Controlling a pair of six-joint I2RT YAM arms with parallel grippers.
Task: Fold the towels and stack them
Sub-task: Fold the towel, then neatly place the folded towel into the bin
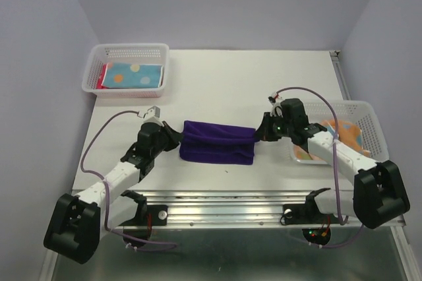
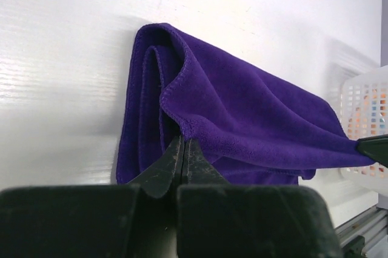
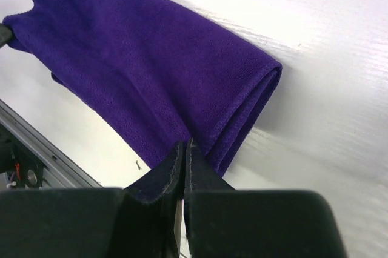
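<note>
A dark purple towel (image 1: 217, 142) lies folded over on the white table between my two arms. My left gripper (image 1: 177, 137) is shut on its left end; in the left wrist view the closed fingertips (image 2: 183, 146) pinch the top layer's edge of the purple towel (image 2: 242, 125). My right gripper (image 1: 258, 133) is shut on its right end; in the right wrist view the shut gripper (image 3: 183, 148) pinches the edge of the purple towel (image 3: 139, 70). A light blue dotted towel (image 1: 134, 74) lies on a pink one (image 1: 103, 78) in the left basket. An orange patterned towel (image 1: 348, 132) lies in the right basket.
A white mesh basket (image 1: 99, 53) stands at the back left. Another white mesh basket (image 1: 372, 126) stands at the right, under my right arm; its wall shows in the left wrist view (image 2: 364, 97). A metal rail (image 1: 224, 205) runs along the near table edge.
</note>
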